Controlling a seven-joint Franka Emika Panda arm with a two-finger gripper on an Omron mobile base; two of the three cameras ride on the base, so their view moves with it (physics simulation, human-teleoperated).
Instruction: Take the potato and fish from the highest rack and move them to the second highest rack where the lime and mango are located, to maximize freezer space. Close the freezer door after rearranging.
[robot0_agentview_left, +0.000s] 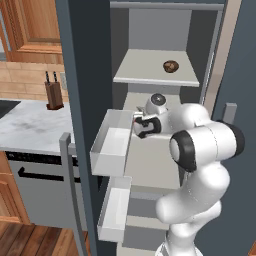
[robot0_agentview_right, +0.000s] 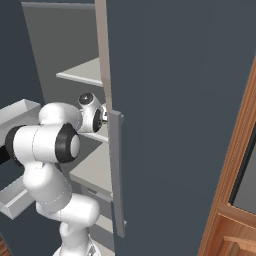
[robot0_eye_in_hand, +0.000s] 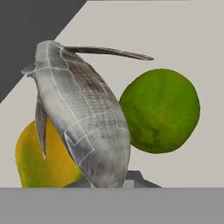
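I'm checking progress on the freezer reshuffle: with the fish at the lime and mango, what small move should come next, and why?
Probably lower the fish a little and let go. In the hand view it hangs right at the gripper, in front of the lime and mango, so it seems to have reached the second rack. The potato sits on the top rack, waiting its turn.

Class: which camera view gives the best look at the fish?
The hand view: the grey fish is close and sharp, scales and fins visible, in front of the yellow mango and beside the green lime. In the left and right base views the arm blocks the shelf where it would be, so I cannot make it out.
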